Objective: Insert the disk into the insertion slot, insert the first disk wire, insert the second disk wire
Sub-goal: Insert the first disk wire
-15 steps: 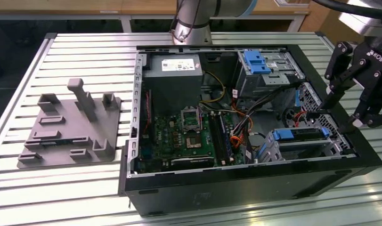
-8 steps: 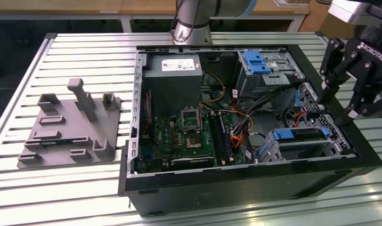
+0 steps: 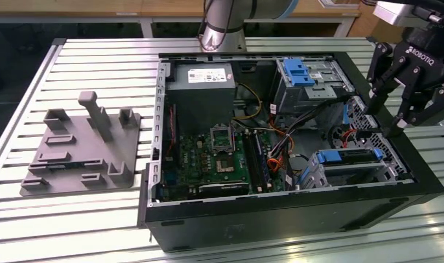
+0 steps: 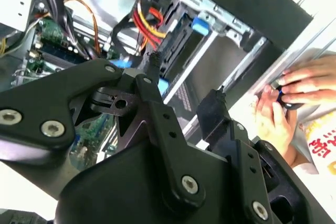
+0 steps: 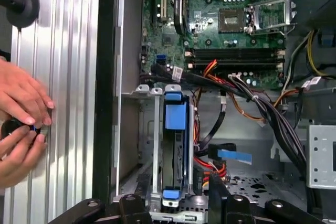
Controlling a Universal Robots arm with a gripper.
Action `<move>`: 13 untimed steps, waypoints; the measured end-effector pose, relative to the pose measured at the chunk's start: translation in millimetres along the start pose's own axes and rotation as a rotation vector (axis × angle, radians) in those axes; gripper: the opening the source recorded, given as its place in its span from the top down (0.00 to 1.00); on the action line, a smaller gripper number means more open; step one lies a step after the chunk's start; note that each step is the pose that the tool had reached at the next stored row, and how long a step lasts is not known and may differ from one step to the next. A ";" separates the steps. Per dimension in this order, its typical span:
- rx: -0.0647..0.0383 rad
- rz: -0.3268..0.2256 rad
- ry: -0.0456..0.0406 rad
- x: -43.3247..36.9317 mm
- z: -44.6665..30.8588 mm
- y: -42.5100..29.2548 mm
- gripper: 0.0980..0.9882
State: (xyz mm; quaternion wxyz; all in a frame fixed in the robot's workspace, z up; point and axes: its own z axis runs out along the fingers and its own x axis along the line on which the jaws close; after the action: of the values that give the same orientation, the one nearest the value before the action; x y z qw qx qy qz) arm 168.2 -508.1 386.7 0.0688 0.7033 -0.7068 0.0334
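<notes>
The disk (image 3: 344, 156), silver-grey in a bright blue carrier, lies inside the insertion slot (image 3: 368, 172), a small perforated metal cage at the case's corner toward the exterior view's right. In the first wrist view the disk (image 5: 175, 150) sits between the cage walls (image 5: 155, 145), its blue tabs showing at both ends. My gripper (image 3: 382, 121) hangs open above the case's edge, just over the cage, with nothing between its fingers. In both wrist views the fingers (image 5: 215, 192) (image 4: 152, 61) straddle the disk from above. Loose red, orange and yellow wires (image 5: 210, 163) and a blue-tabbed connector (image 5: 233, 155) lie beside the cage.
A larger metal bay with a blue latch (image 3: 307, 74) stands at the case's far side, with the motherboard (image 3: 214, 159) in the middle. A grey fixture plate (image 3: 83, 148) lies on the slatted table toward the exterior view's left. A person's hands (image 5: 21, 124) rest on the table beside the case.
</notes>
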 end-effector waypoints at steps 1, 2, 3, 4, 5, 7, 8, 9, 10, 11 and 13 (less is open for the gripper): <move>0.000 0.000 0.0000 -0.4 1.6 -2.0 0.48; 0.000 0.000 0.0000 -0.7 3.3 -3.5 0.48; 0.000 0.001 0.0001 -1.0 5.1 -4.3 0.48; -0.001 0.008 0.0007 -1.1 6.3 -4.4 0.48; -0.003 0.023 0.0008 -1.3 7.1 -4.4 0.48; -0.007 0.053 0.0006 -1.5 8.7 -4.5 0.48; -0.010 0.068 0.0006 -1.6 9.5 -4.6 0.48; -0.011 0.079 0.0015 -2.0 10.7 -4.6 0.48; -0.011 0.082 0.0035 -3.8 11.9 -4.7 0.48; -0.011 0.082 0.0058 -7.0 13.2 -4.9 0.48; -0.011 0.082 0.0117 -13.7 15.3 -5.3 0.48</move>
State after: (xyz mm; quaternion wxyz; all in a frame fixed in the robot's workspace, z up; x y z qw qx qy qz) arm 172.7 -496.8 369.3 0.0754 0.6730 -0.7349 0.0363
